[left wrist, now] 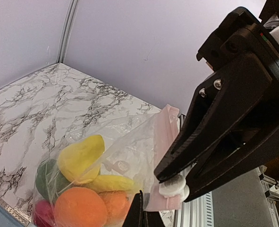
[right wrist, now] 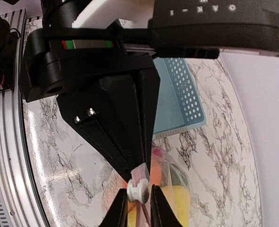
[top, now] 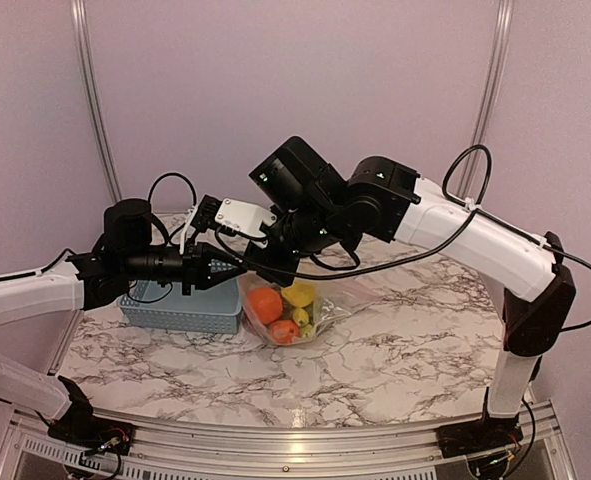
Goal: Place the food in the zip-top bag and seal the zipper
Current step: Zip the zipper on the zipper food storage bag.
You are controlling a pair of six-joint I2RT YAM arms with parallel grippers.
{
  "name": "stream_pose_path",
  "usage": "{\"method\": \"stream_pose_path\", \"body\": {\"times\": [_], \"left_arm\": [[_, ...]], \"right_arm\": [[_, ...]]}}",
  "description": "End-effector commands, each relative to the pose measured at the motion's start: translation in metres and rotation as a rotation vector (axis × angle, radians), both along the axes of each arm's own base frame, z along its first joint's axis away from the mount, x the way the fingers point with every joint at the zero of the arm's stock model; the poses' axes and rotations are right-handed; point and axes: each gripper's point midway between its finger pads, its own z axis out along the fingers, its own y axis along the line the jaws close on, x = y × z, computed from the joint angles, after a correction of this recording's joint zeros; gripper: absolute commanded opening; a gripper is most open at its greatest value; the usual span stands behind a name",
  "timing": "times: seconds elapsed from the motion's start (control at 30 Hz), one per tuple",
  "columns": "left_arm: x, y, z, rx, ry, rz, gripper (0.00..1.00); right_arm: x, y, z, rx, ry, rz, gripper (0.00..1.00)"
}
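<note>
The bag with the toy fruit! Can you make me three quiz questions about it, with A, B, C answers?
1. Where is the toy fruit?
A. on a shelf
B. inside the clear bag
C. on the floor

2. What colour is the strip along the bag's mouth?
A. pink
B. green
C. black

3. What are the left hand and right hand doing?
A. hanging open
B. both pinching the strip
C. holding a spoon

Answers:
1 B, the fruit shows through the plastic.
2 A, the strip looks pale pink in the left wrist view.
3 B, both hands' fingers close on the strip.
</note>
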Motion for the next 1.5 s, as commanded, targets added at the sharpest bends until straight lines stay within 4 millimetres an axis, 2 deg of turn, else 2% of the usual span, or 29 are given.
{"method": "stream_pose_path", "body": {"times": [0.0,0.3,0.7,0.73,0.77,0.87,1.23,1.33,1.4,1.47], "left_arm": [[-0.001,-0.004,0.009,-0.008,-0.018,-0.029,0.0],[0.001,-0.008,0.01,-0.001,-0.022,-0.051,0.0],[0.001,-0.008,0.007,0.013,-0.046,-0.061,0.0],[0.0,-0.007,0.007,0.018,-0.076,-0.064,0.11],[-0.001,-0.006,0.008,0.018,-0.105,-0.066,0.15],[-0.003,-0.003,0.01,0.024,-0.189,-0.068,0.19],[0.0,-0.006,0.018,0.013,-0.262,-0.071,0.08],[0.0,-0.006,0.024,-0.011,-0.269,-0.064,0.05],[0.0,-0.005,0.026,-0.02,-0.276,-0.062,0.0],[0.0,-0.004,0.026,-0.019,-0.276,-0.056,0.0]], "right_arm": [[0.001,0.005,0.006,0.019,-0.027,0.002,0.15],[0.001,0.008,-0.002,0.005,-0.019,0.005,0.16],[0.004,-0.001,-0.003,-0.015,-0.037,-0.016,0.04],[0.002,0.0,-0.002,-0.01,-0.033,-0.013,0.03],[0.001,0.0,0.0,-0.005,-0.027,-0.008,0.03],[-0.003,0.002,0.002,0.007,-0.01,0.004,0.03],[-0.007,0.001,0.004,0.017,0.01,0.012,0.03],[-0.007,-0.001,-0.002,0.002,0.017,0.009,0.04],[-0.007,-0.002,-0.007,-0.01,0.025,0.003,0.04],[-0.006,-0.005,-0.011,-0.023,0.03,-0.01,0.04]]}}
